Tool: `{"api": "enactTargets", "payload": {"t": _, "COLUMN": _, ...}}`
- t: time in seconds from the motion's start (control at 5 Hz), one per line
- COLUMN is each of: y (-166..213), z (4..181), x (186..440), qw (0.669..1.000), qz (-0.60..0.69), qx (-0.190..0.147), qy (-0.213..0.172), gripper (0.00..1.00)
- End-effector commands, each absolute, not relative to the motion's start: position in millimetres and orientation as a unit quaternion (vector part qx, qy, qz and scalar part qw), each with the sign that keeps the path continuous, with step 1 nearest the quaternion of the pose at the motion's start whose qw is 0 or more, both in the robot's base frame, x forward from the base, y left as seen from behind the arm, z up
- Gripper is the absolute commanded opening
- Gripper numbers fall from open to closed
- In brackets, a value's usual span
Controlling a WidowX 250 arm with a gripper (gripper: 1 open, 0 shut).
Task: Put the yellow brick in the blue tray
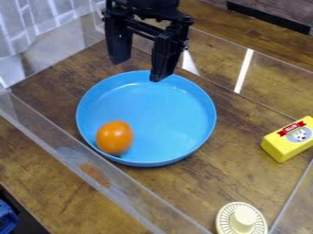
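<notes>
Gripper: the black two-fingered gripper [156, 57] points down with its fingers spread apart and nothing between them; it hangs over the far rim of the tray, so it looks parked above the goal and not yet lined up for a pick.
Yellow brick: the small yellow rectangular block with a red-and-white round label [291, 138] lies flat on the table, well apart from the gripper, towards the camera and to the picture's right of it, outside the tray.
Blue tray: the large round shallow light-blue plastic dish [184, 99] sits directly below and nearer the camera than the gripper, its raised rim ready to keep the block in.
Orange: a round orange fruit [113, 137] rests inside the tray on its near left side, below the gripper and leftward, leaving most of the floor free.
Cream disc: a cream round ridged disc [242, 219] lies at the near edge, far from the gripper.
Surface: a dark wood-grain table [251, 96] with clear plastic walls around it.
Room: a pale patch at top left, a black strip at top right and a blue thing at lower left show.
</notes>
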State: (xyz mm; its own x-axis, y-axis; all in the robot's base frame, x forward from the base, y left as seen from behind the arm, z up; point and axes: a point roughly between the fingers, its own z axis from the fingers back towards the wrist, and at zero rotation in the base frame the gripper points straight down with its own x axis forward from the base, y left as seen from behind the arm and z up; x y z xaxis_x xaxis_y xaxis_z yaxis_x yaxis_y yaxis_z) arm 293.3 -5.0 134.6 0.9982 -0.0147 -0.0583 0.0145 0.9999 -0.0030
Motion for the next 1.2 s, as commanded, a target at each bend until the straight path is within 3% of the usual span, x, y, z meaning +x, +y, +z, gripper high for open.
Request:
{"api": "enactTargets", "payload": {"t": 0.0, "y": -8.4, "z": 128.2, "x": 295.1, "qw": 0.999, "qz": -0.013, "qx": -0.003, "qy": 0.035, "gripper": 1.00}}
{"api": "enactTargets", "payload": {"t": 1.0, "y": -139.1, "z": 60.7, "x": 351.1, "qw": 0.993, "qz": -0.113, "qx": -0.005, "qy": -0.035, "gripper": 1.00}}
